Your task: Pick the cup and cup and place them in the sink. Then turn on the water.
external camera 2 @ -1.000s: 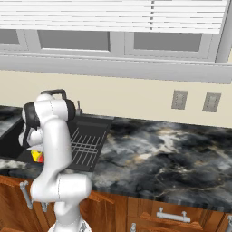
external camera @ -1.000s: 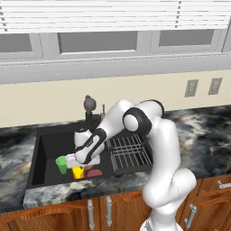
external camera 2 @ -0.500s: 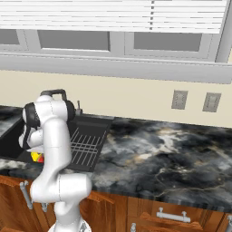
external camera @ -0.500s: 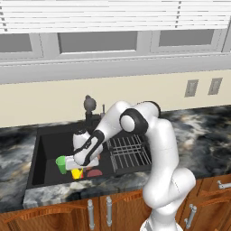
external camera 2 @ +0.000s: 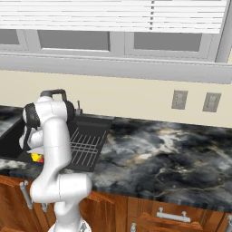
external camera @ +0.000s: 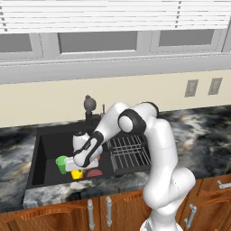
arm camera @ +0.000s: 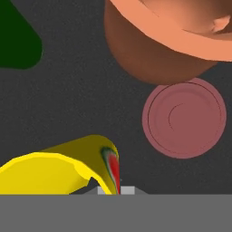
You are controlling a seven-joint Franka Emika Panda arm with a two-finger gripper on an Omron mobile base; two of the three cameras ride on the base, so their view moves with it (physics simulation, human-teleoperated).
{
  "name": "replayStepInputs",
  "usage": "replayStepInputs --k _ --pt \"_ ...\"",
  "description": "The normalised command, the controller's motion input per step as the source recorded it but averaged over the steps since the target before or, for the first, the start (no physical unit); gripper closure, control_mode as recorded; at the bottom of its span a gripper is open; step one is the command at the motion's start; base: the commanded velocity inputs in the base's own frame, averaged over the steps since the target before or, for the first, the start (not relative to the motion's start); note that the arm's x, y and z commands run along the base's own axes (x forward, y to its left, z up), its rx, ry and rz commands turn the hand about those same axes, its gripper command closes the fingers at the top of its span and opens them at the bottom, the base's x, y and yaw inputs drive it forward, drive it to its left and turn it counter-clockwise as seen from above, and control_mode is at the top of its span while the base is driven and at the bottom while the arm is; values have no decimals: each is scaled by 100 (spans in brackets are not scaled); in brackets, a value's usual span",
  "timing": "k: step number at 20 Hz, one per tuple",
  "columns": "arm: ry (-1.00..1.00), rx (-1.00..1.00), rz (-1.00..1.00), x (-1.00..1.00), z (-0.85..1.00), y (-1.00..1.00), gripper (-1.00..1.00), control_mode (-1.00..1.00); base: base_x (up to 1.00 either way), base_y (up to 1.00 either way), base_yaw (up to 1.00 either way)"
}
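My gripper is low in the black sink, near its front wall. It looks shut on the rim of the yellow cup with the orange-red pattern. That cup lies tilted at the bottom of the hand view, where my fingertips are partly covered. The green cup stands just left of the hand on the sink floor and shows as a dark green shape in the hand view. The black faucet with its rounded head rises behind the basin, with no stream. From the right base view, the yellow cup peeks out beside the arm.
A terracotta-brown jug sits close ahead of the hand. A flat reddish round disc lies on the sink floor beside it, also seen as a disc right of the hand. The wire rack fills the sink's right part. Marble counter stretches right.
The hand has sunk slightly lower and to the left in the sink. Both cups stay about where they were.
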Motion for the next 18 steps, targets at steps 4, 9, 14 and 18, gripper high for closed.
replayStepInputs --k 4,9,14,18 --pt "1 0 0 0 -7 0 100 -100 0 0 0" --pt "0 0 0 1 -6 0 100 -100 0 0 0" --pt "0 0 0 0 -8 0 100 -100 0 0 0" --pt "0 0 0 0 -8 0 100 -100 0 0 0"
